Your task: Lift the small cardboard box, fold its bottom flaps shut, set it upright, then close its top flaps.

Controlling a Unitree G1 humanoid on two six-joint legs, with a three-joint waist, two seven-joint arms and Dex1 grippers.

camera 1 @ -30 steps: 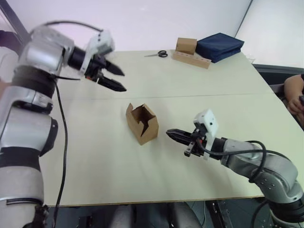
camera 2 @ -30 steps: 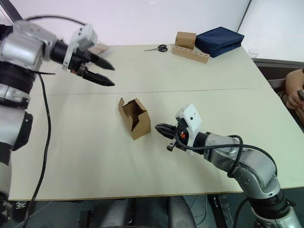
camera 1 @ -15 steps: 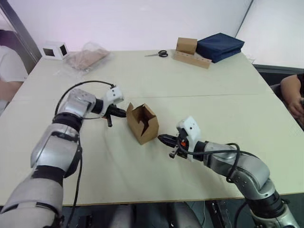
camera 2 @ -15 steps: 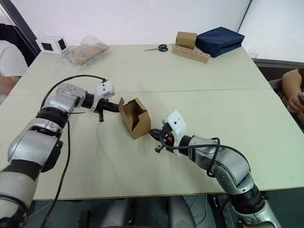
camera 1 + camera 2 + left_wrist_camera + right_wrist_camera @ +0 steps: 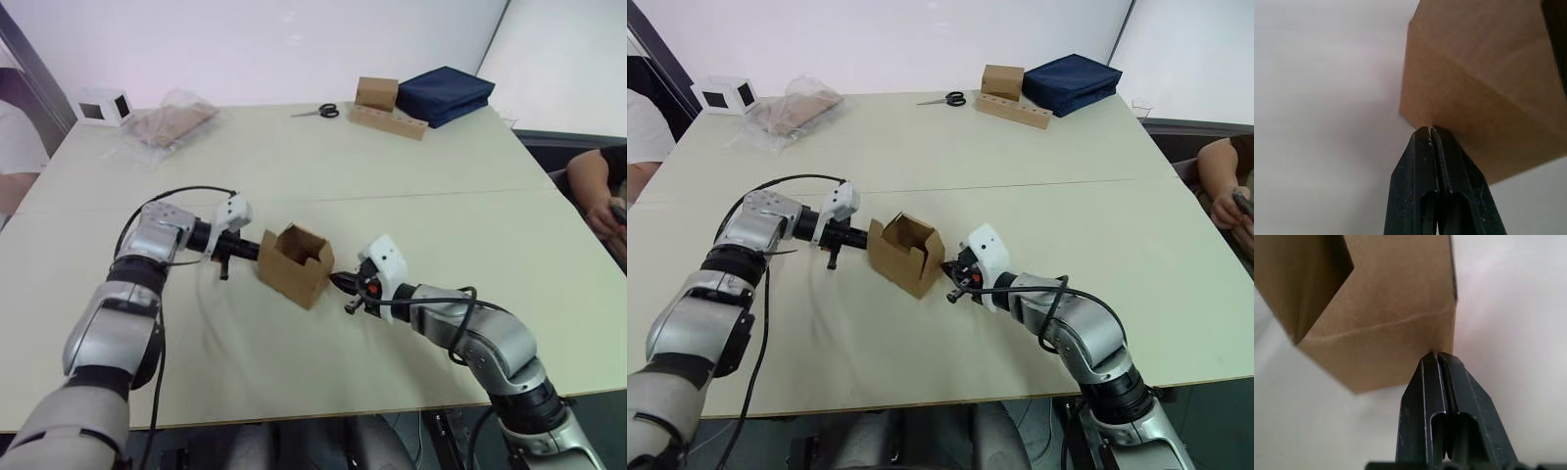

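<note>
Two hands bracket the small cardboard box (image 5: pixel 295 264), which sits near the middle of the pale surface (image 5: pixel 323 166) with its open end tipped upward and its short flaps standing loose. The left hand (image 5: pixel 253 250) has its black fingers pressed together, their tips touching one side wall close to a vertical edge; the right hand (image 5: pixel 340 282) is likewise pressed together, tips against the opposite wall just below a crease line. Neither pinches any cardboard: both simply push inward.

By my reading, this is a later step, setting the box upright, with the box pushed and turned on the table by two closed fingertips. The next move calls for steady, equal pressure from both sides while squaring the box up on the table, since contact this narrow could let the box pivot or slip out.

Its look is plain brown corrugated board, unprinted, light and thin-walled. The right wrist view shows a dark hollow interior behind an angled flap edge, so the top flaps remain unfolded.
</note>
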